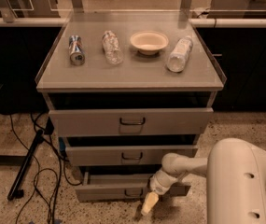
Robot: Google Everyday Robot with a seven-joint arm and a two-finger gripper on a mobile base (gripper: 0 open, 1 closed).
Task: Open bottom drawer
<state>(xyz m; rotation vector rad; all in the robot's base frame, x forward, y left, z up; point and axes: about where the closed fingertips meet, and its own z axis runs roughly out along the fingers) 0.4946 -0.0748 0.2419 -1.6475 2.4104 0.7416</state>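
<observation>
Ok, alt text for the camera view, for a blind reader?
The bottom drawer of a grey three-drawer cabinet stands partly pulled out, with the gripper low at its front, right of the handle. On top are a can, two bottles and a bowl.

On the table (132,78) in the upper frame, left to right, can (77,50), bottle (112,47), bowl (149,42), second bottle (179,54), bottom drawer (104,191) lower centre beneath, my end effector (149,203) just before its front, right of its handle (133,192)
</observation>
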